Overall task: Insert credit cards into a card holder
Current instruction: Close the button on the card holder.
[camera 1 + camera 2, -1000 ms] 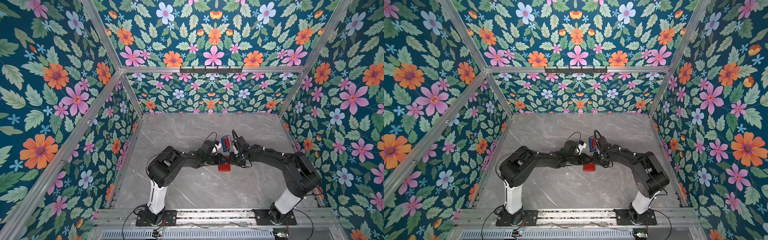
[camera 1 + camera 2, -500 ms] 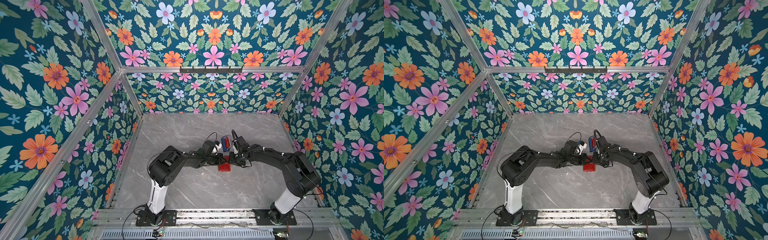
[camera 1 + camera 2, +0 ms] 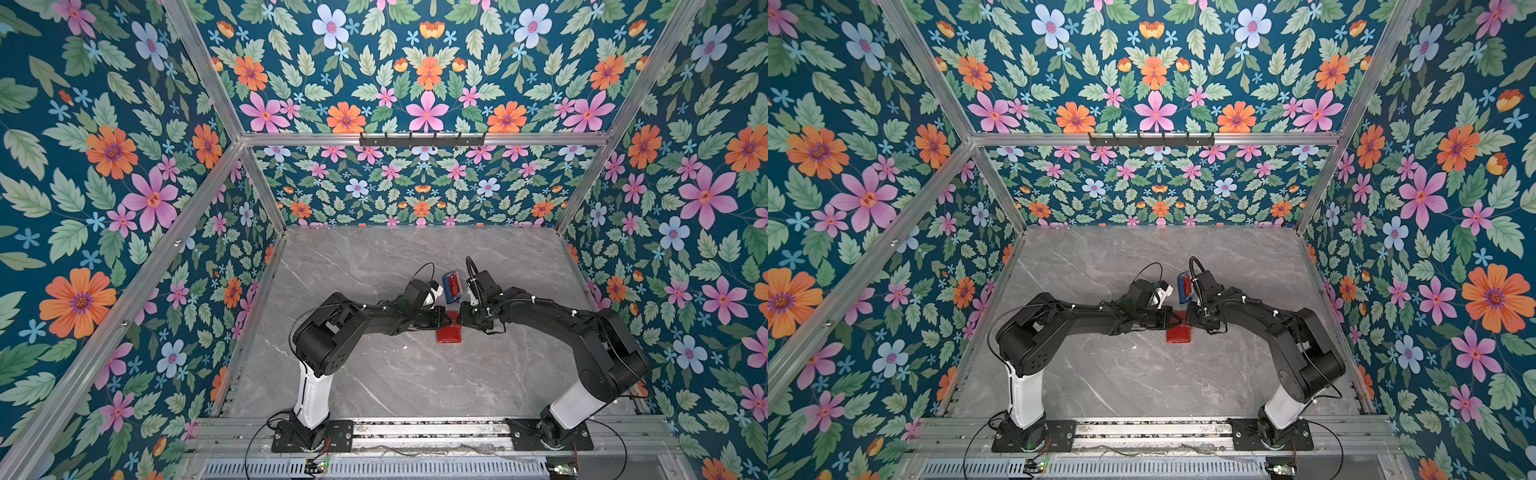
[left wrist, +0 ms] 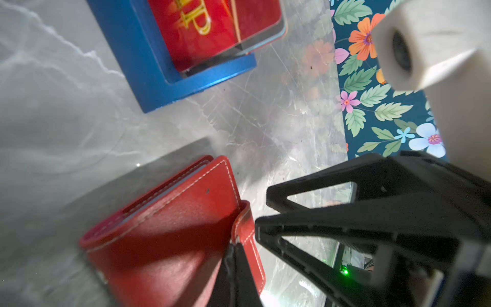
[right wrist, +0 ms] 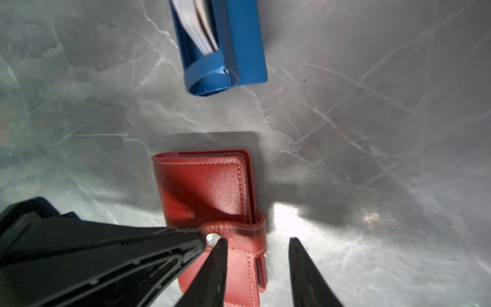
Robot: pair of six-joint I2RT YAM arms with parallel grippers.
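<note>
right tool at wallet, rack nr

Closed card holder; left gripper, jaws pressed together, at its snap tab. Blue rack nearby holds a red card.

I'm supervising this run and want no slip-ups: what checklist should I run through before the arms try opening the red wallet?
1. Card holder flat on table: ok.
2. Card holder open: not ok, closed.
3. Snap tab released: cannot tell.
4. Left tool shut at tab's end: ok; grip on it cannot tell.
5. Right tool open by the tab: ok.
6. Credit cards standing in blue rack: ok.
</note>
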